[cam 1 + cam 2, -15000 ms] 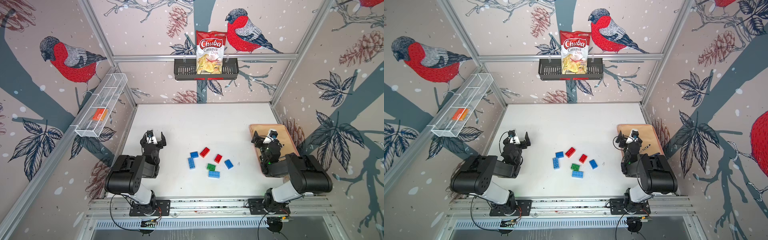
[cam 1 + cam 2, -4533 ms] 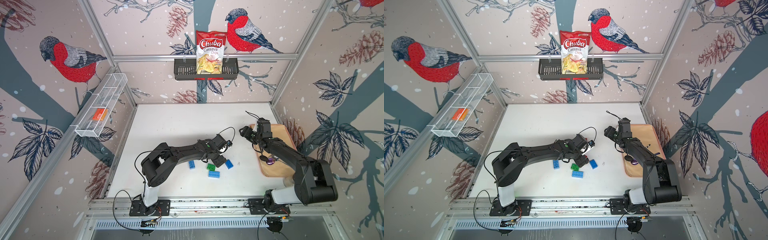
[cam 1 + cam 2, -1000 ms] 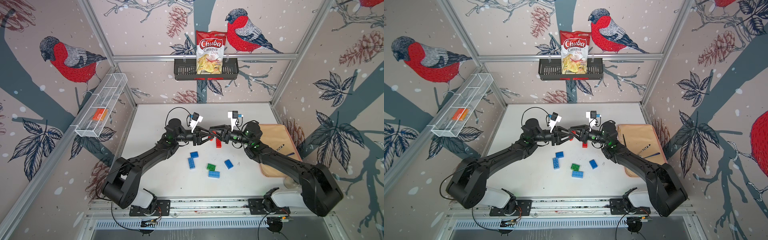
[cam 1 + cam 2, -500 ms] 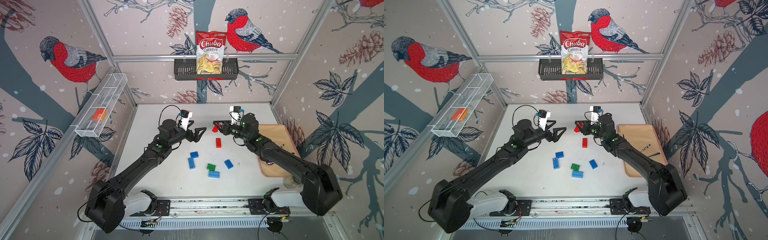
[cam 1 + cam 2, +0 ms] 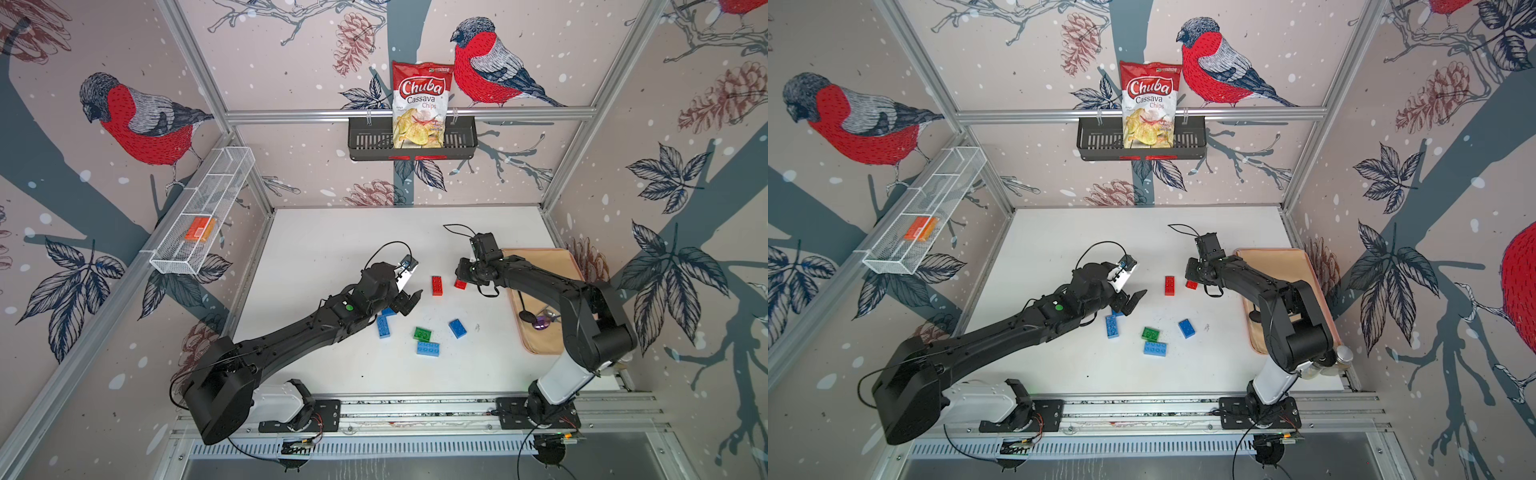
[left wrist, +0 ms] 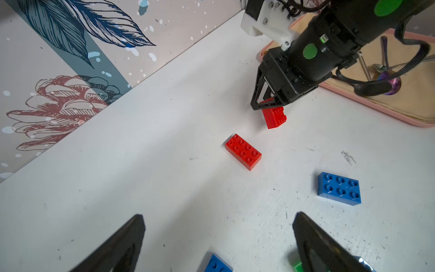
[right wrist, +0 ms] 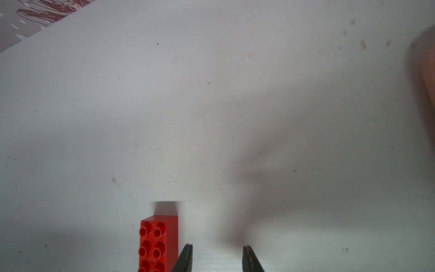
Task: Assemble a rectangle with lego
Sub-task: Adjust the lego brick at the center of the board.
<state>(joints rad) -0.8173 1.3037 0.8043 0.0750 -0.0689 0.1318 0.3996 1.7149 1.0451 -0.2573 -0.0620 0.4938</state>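
Saw right gripper (image 6: 261, 106) pinching tilted red brick (image 6: 274, 117) from left wrist view; from right wrist, only the other red brick's glossy plastic studs beside one black fingertip (image 7: 184, 259). Found left gripper (image 6: 217, 215) agape.

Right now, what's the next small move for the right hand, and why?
Probably ease the right hand down and lay its tilted red brick flat beside the lying red brick: the two are apart, and the left hand is open and clear of them.

Bright even light, soft shadows on the white table (image 5: 332, 249), wide-angle edge curvature, blurry right wrist view.
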